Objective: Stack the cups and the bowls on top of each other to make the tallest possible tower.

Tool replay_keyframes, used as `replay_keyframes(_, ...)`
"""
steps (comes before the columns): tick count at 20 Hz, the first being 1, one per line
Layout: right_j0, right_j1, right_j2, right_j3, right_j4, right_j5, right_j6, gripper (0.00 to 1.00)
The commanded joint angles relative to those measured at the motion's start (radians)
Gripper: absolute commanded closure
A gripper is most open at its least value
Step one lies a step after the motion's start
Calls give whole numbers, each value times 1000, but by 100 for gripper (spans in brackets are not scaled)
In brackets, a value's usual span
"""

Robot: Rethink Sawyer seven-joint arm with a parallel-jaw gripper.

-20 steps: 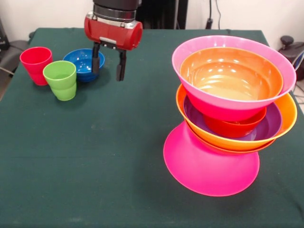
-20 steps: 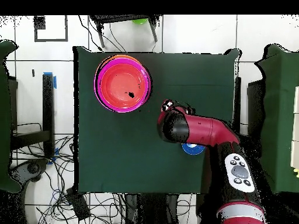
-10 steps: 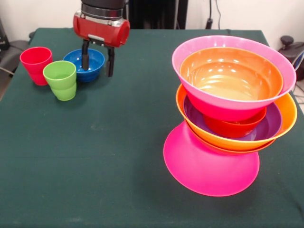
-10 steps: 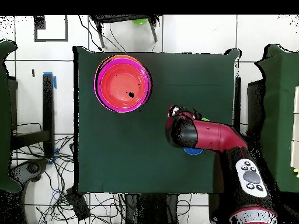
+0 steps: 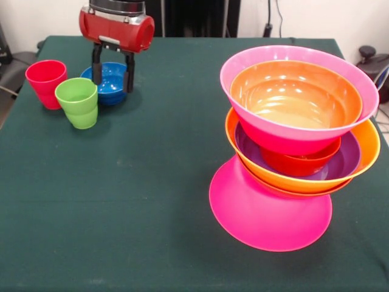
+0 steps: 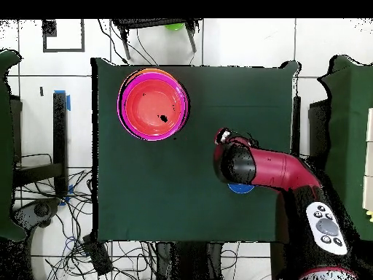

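A: Cups, count?
B: Two: red cup [image 5: 45, 81], lime green cup [image 5: 78, 101], both beside the gripper [image 5: 112, 72].
A: Bowls?
B: Seven visible: small blue bowl [image 5: 109, 83] by the cups; six in the tower [image 5: 292, 146], well away.

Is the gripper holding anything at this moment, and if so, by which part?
Nothing is held. The gripper is open, its fingers well above the table, not around the small blue bowl.

Tower [image 5: 298, 146]: nested bowls on upturned hot pink base, stood right. Red cup [image 5: 46, 82], lime green cup [image 5: 78, 101], small blue bowl [image 5: 111, 82]: upright, grouped far left.
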Motion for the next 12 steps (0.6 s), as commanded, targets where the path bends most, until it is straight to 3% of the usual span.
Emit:
replay_keyframes(1,-25,15,124,-35,-83,173,-194,0)
replay_keyframes(12,-69,54,130,-22,-164,118,-183,0)
